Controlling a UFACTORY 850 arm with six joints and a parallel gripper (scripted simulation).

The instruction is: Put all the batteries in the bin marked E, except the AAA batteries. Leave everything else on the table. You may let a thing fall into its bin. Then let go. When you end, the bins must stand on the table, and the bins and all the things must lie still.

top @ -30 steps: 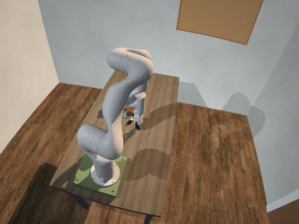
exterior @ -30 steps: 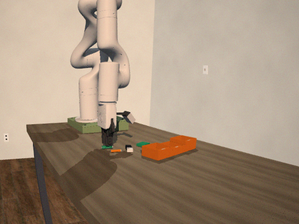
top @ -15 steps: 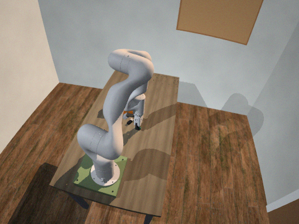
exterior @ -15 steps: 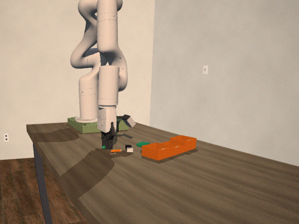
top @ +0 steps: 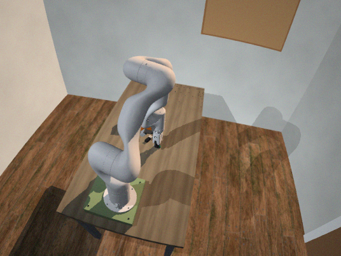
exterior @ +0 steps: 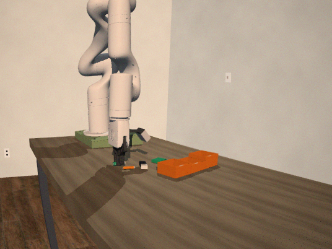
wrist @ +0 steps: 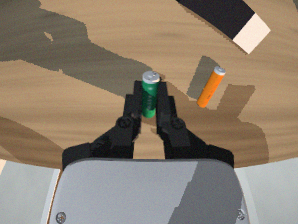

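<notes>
The pincer (wrist: 152,99) is down low on the surface (exterior: 217,201), and its two black fingers are clamped on a green battery (wrist: 150,94). The wrist view shows this best: the battery lies between the finger tips, with its silver end pointing toward the camera. In the exterior view only a bit of green (exterior: 114,163) peeks out at the foot of the pincer (exterior: 119,159), right on the wood.

Just beside the green battery lies an orange battery (wrist: 210,87). It has a pale tip and is a little tilted. It does not touch the pincer. In the exterior view the orange battery (exterior: 128,167) sits a bit closer to the near edge of the surface than the pincer does.

A black block with a white end (wrist: 222,8) lies past the orange battery. In the exterior view it shows as a small black and white thing (exterior: 143,165) next to the orange battery. A flat green piece (exterior: 158,160) lies near it, between the block and the orange bins (exterior: 186,165).

The orange bins stand in a row toward the middle of the surface. I cannot read any letters on them.

The white arm (exterior: 119,93) stands on a green plate (exterior: 83,137) at the far end of the surface, near the wall corner.
</notes>
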